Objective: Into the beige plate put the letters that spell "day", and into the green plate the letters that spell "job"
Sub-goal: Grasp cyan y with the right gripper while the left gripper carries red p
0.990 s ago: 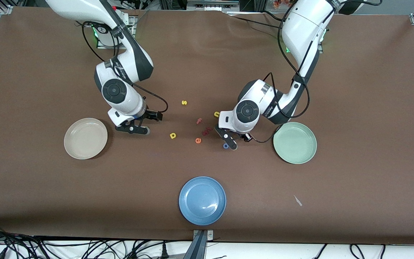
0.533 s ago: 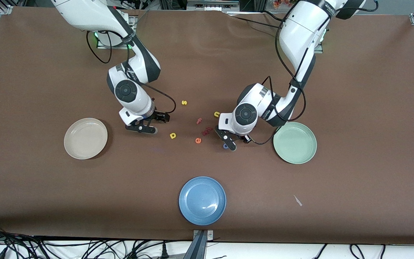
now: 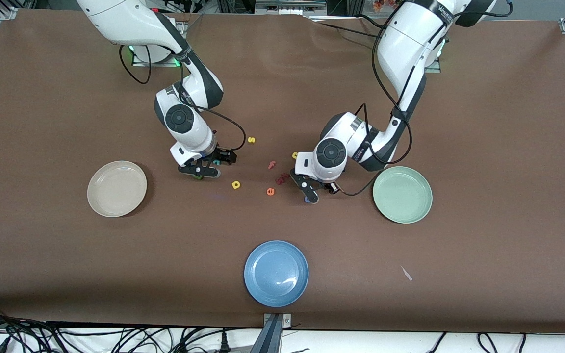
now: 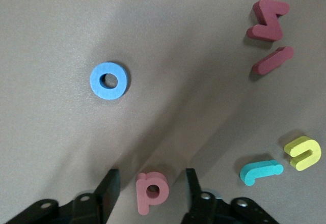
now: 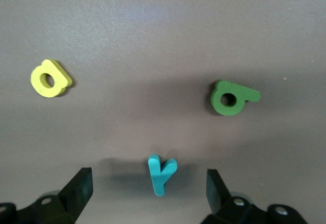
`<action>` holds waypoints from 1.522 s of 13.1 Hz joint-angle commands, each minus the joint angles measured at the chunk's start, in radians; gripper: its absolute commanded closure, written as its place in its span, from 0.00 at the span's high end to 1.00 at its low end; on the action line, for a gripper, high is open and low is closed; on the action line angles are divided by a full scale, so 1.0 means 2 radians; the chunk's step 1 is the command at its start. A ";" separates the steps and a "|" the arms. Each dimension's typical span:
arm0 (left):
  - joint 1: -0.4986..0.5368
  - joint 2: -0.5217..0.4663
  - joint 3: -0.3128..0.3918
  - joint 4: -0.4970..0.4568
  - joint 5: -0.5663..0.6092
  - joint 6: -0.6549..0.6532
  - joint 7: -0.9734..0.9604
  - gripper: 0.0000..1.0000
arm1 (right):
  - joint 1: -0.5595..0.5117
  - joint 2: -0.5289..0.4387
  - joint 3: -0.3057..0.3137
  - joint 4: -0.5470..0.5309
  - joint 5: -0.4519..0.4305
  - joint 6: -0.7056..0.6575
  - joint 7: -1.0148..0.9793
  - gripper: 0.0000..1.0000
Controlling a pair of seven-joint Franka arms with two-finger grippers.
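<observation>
Both arms have shifted since a second ago: the right arm has swung from beside the beige plate point(image 3: 116, 188) toward the middle of the table, and the left arm has edged slightly toward the letter cluster.

Right gripper point(image 3: 204, 170) hangs low over the table between the beige plate and the yellow "a" point(image 3: 236, 185), fingers point(image 5: 79, 186) spread wide, nothing held. In its wrist view the teal "y" point(image 5: 161, 173) lies flat between the open fingers; the green "d" point(image 5: 232, 98) and the yellow "a" point(image 5: 49, 78) lie apart from it on bare table.

Left gripper point(image 3: 307, 187) is low over the table near the green plate point(image 3: 402, 194), toward the middle of the table from it. Fingers point(image 4: 108, 191) stand partly open — narrower than the right pair — with the red-pink "b" point(image 4: 151, 192) flat between them, not clamped as far as can be seen. The blue "o" point(image 4: 109, 80) lies apart on the mat; the teal "j" point(image 4: 260, 171) lies just beside a yellow "n" point(image 4: 302, 152). Two dark red pieces point(image 4: 267, 35) sit near each other, well apart from the "b".

Other loose letters in the front view — a yellow "s" point(image 3: 251, 139), an orange "f" point(image 3: 271, 164), an orange "e" point(image 3: 270, 191). Blue plate point(image 3: 276, 273) sits nearest the front camera. Beige, green and blue plates hold no letters.
</observation>
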 commanded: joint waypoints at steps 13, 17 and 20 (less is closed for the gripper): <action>0.072 -0.091 0.007 -0.003 0.045 -0.129 0.055 0.04 | 0.001 0.001 -0.002 -0.023 -0.003 0.037 -0.002 0.04; 0.144 -0.084 0.008 -0.008 0.047 -0.131 0.147 0.04 | -0.002 -0.021 -0.019 0.008 -0.003 -0.026 -0.022 0.00; 0.166 -0.065 0.007 -0.014 0.055 -0.130 0.145 0.08 | -0.002 -0.043 -0.051 0.041 -0.003 -0.125 -0.081 0.00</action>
